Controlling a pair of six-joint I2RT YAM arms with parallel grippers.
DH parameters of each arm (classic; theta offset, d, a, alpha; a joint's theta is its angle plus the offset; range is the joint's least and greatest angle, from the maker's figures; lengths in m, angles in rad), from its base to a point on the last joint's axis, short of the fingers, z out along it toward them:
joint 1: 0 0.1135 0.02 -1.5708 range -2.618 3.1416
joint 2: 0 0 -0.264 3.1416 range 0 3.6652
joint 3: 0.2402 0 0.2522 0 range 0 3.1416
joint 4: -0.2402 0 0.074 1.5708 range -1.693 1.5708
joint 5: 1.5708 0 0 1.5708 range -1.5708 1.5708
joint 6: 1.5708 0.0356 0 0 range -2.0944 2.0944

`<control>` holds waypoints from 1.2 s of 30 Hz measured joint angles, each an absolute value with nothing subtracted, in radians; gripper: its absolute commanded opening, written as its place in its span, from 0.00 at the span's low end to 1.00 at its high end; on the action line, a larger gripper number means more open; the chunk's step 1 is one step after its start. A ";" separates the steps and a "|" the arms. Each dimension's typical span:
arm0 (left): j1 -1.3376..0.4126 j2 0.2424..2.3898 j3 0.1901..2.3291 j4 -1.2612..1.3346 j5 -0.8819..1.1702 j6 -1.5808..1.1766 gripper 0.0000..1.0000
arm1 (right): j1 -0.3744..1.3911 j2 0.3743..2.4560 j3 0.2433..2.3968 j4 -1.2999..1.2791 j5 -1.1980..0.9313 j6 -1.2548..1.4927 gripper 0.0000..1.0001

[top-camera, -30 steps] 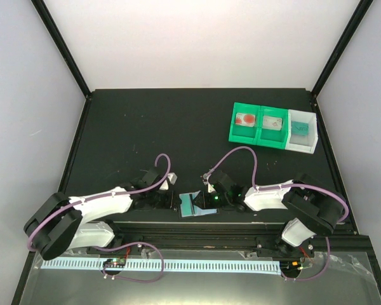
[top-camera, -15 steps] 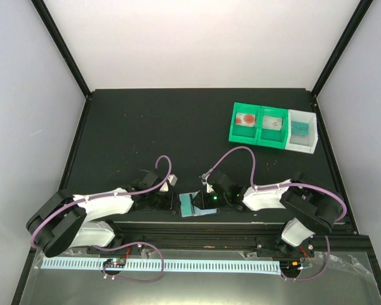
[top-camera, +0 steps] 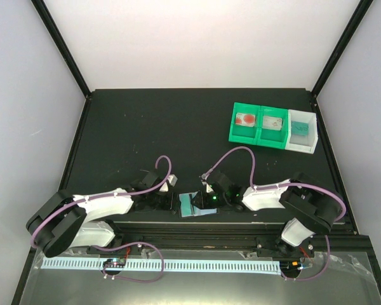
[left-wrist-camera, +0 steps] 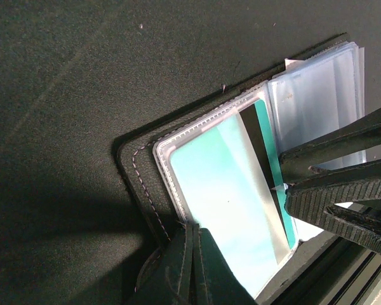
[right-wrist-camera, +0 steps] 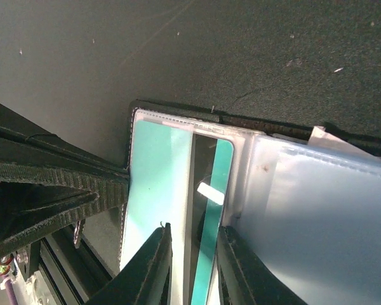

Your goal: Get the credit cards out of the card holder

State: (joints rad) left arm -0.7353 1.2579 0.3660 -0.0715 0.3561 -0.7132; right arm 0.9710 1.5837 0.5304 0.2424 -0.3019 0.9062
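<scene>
Tray (top-camera: pixel 260 142) cards (top-camera: pixel 246 119) (one marked red) carry print too small to read.

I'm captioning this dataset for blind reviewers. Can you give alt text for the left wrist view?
An open black card holder lies on a dark table, a teal credit card inside its clear sleeve. The left gripper, at the bottom, is shut on the holder's edge, while the right gripper reaches in from the right to the card's edge.
</scene>
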 measured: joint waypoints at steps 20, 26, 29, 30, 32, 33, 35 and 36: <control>-0.735 1.242 0.306 0.063 0.407 -0.823 0.04 | 0.976 1.573 0.521 0.249 -0.276 0.926 0.22; -0.735 1.250 0.305 0.066 0.389 -0.823 0.05 | 0.977 1.565 0.519 0.245 -0.260 0.926 0.22; -0.735 1.248 0.305 0.066 0.384 -0.823 0.13 | 0.978 1.560 0.519 0.241 -0.246 0.926 0.22; -0.735 1.244 0.305 0.065 0.382 -0.824 0.15 | 0.979 1.559 0.519 0.240 -0.244 0.926 0.22; -0.735 1.230 0.300 0.056 0.372 -0.826 0.18 | 0.979 1.559 0.519 0.240 -0.242 0.926 0.22; -0.735 1.222 0.295 0.057 0.371 -0.828 0.18 | 0.979 1.559 0.519 0.240 -0.241 0.926 0.22; -0.735 1.205 0.287 0.056 0.371 -0.832 0.19 | 0.979 1.559 0.519 0.240 -0.241 0.926 0.22; -0.735 1.196 0.282 0.054 0.371 -0.834 0.18 | 0.979 1.560 0.519 0.241 -0.241 0.926 0.22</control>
